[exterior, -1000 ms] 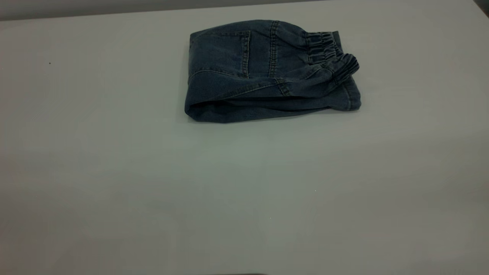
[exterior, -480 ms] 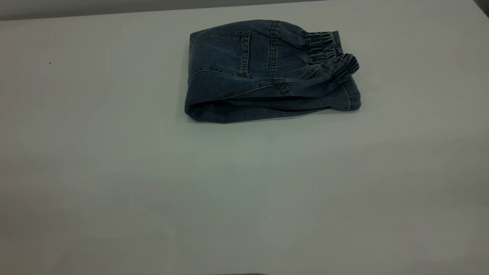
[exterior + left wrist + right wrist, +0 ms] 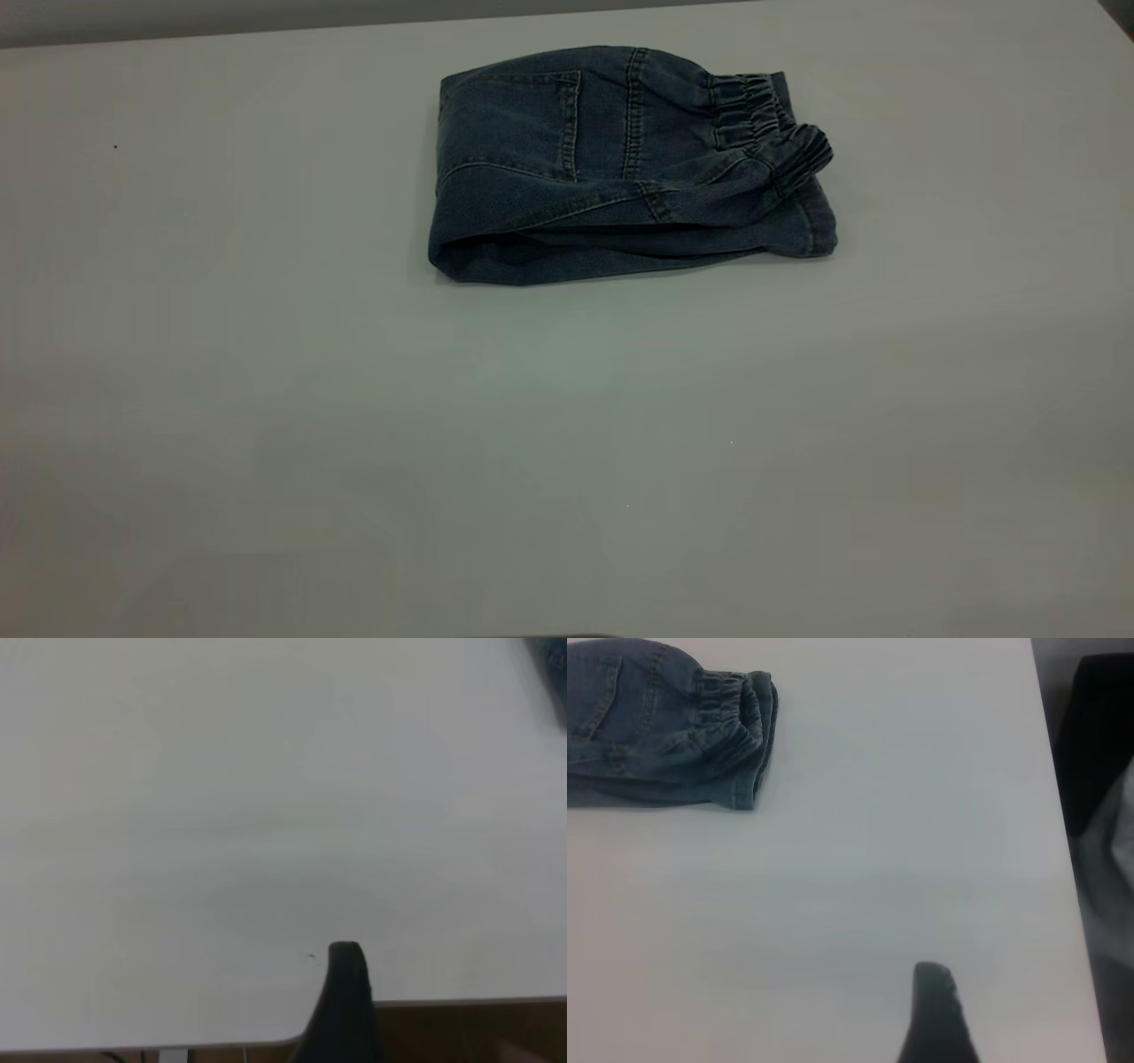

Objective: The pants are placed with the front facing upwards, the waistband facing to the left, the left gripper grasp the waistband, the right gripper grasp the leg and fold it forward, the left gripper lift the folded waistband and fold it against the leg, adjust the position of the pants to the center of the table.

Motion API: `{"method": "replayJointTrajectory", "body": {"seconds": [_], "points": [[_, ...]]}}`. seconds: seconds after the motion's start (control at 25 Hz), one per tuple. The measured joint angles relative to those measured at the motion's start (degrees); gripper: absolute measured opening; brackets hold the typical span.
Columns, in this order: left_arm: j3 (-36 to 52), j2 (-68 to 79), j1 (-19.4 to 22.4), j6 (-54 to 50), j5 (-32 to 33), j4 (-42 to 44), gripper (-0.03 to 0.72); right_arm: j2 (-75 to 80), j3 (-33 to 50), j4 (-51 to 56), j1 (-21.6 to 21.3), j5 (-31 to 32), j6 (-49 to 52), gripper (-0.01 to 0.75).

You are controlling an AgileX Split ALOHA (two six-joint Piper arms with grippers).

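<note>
The pants (image 3: 620, 168) lie folded into a compact blue denim bundle on the far part of the table (image 3: 567, 443), back pocket up. The ruffled waistband (image 3: 771, 124) rests on top at the bundle's right end, over the leg hem (image 3: 811, 226). Neither gripper appears in the exterior view. In the left wrist view my left gripper (image 3: 345, 957) hovers over the table's edge, far from the pants (image 3: 554, 673), which show only as a sliver. In the right wrist view my right gripper (image 3: 933, 979) is over bare table, well apart from the pants (image 3: 656, 726) and waistband (image 3: 735, 713).
The table's edge (image 3: 443, 1001) runs just under the left gripper, with brown floor beyond. In the right wrist view a dark object (image 3: 1099, 726) stands past the table's side edge. Wide bare tabletop lies between the pants and the near side.
</note>
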Motion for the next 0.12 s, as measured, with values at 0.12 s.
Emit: {"method": "replayJointTrajectory", "body": {"seconds": [0.12], "points": [[0.00, 0.00, 0.00, 0.00, 0.00, 0.00, 0.570, 0.00, 0.00, 0.00, 0.00, 0.00, 0.00, 0.416]]}}
